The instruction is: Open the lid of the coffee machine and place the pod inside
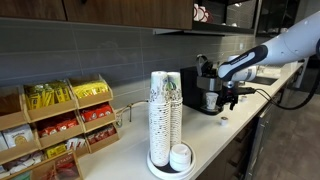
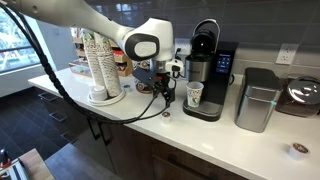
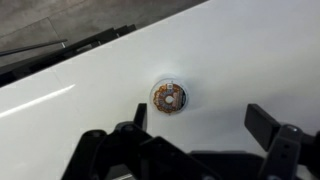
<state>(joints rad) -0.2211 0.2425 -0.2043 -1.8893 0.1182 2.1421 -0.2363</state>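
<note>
While gripper (image 3: 200, 122) hangs over white counter (image 3: 240, 60), jaws apart, nothing held: pod (image 3: 168, 97), small, round, clear rim, brown/orange top, lies flat below. Coffee machine (image 2: 205, 75) blk/silver, nearby; lid (image 2: 205, 28) closed.

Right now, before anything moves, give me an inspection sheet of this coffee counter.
Surface: white counter, bare around the pod.
Job's things: coffee machine by the wall, lid looks closed; pod lying on the counter under the hand.
Clutter: paper cup stack, snack rack, silver bin, cup in the machine's bay.
Grippers: hand open, above the pod, holding nothing.
Cables: black cable hanging along the arm.
Surroundings: grey wall, wall socket.
</note>
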